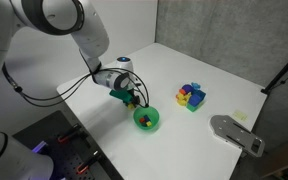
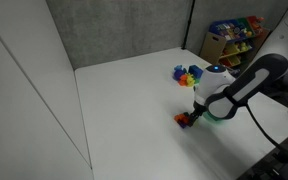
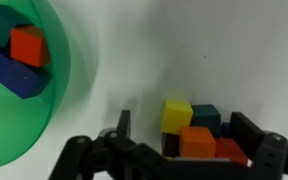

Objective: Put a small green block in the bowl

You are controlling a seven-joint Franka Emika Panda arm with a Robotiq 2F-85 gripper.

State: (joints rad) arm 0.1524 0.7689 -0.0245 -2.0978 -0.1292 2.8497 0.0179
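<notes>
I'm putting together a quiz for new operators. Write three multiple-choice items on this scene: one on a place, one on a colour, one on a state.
1. In the wrist view, where does the bowl lie from the block cluster in front of the gripper?
A. to its left
B. to its right
C. on top of it

2. What colour is the bowl?
A. red
B. green
C. white

3. The gripper is:
A. open
B. shut on the bowl
C. out of view

Answers:
1 A, the bowl fills the left edge and the cluster sits at lower right.
2 B, its wall shows bright green.
3 A, its fingers stand apart on either side of the cluster.
</notes>
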